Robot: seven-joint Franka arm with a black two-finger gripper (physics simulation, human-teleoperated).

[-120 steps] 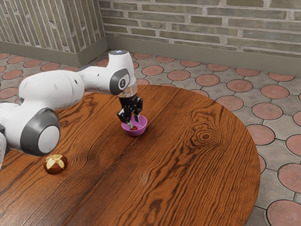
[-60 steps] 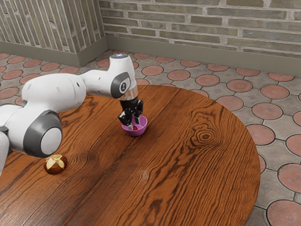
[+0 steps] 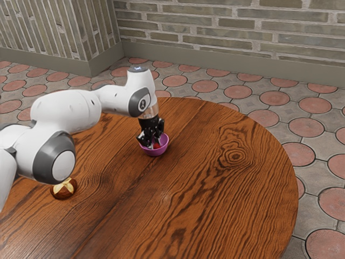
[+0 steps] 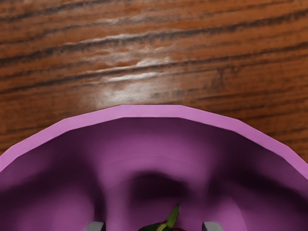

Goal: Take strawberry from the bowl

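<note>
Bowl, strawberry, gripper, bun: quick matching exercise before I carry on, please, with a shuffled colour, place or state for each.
1. Bowl
2. Strawberry
3. Gripper
4. Bun

A. Red, with green leaves
B. Brown, marked with a pale cross
C. Purple, standing on the table
D. Open, reaching down into number 1

Pairs: 1-C, 2-A, 3-D, 4-B

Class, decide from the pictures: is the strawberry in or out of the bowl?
In: the strawberry shows red inside the purple bowl, its green leaves within the rim.
</note>
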